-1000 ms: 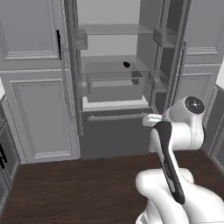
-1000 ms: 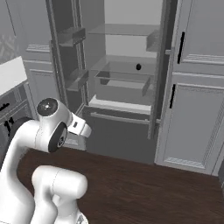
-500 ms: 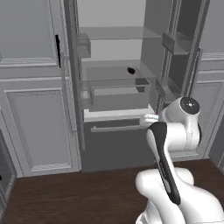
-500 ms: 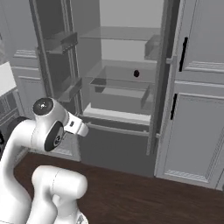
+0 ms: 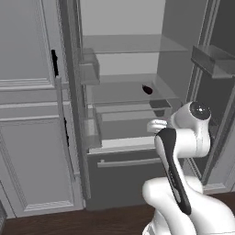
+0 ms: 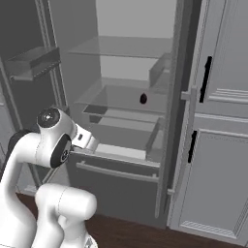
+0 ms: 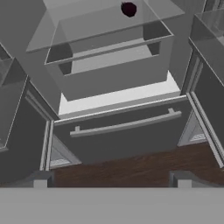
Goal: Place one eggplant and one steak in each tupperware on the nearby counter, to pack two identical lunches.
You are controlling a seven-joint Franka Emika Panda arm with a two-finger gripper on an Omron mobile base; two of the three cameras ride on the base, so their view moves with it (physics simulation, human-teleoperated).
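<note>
The gripper (image 7: pixel 112 178), jaws spread wide and empty, faces an open fridge where one dark eggplant (image 5: pixel 147 89) sits on a glass shelf (image 5: pixel 124 94) above the drawer (image 7: pixel 124 127); it should probably rise and reach in level to clear the shelf edge.

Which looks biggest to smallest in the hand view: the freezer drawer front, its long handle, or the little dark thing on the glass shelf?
1. Freezer drawer front
2. Long handle
3. Dark thing on the glass shelf; it sits farther from the camera, so its true size is uncertain.

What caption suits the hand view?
Open gripper facing the fridge's drawer, a dark eggplant on the shelf above.
</note>
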